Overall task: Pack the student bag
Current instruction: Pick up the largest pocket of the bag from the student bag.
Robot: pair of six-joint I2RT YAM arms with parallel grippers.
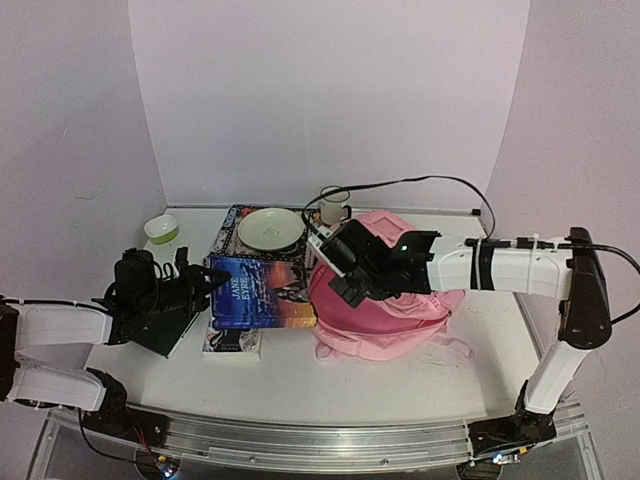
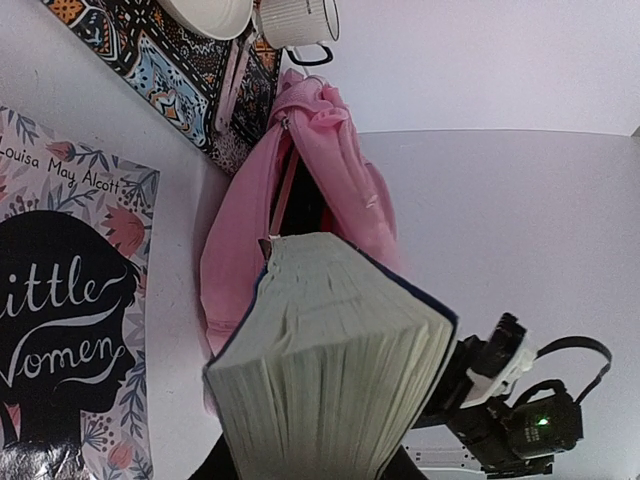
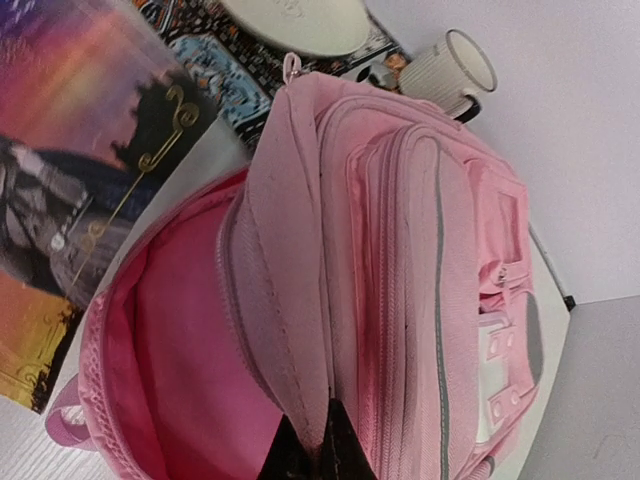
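The pink student bag [image 1: 400, 310] lies at the table's centre right with its main opening facing left. My right gripper [image 1: 338, 268] is shut on the bag's upper opening flap [image 3: 290, 300] and holds it up, so the pink inside [image 3: 180, 370] shows. My left gripper [image 1: 200, 284] is shut on the left edge of a thick blue "Jane Eyre" book [image 1: 262, 290]. The book's far end lies close to the bag's mouth. Its page edges [image 2: 340, 360] fill the left wrist view, with the bag [image 2: 300, 190] beyond. The book's cover also shows in the right wrist view [image 3: 70, 180].
A "Little Women" book [image 1: 232, 340] lies flat under the held book. At the back, a white plate [image 1: 270, 228] sits on a patterned placemat [image 1: 232, 222], with a mug [image 1: 335, 206] to its right and a green bowl [image 1: 161, 229] to its left. White walls enclose the table.
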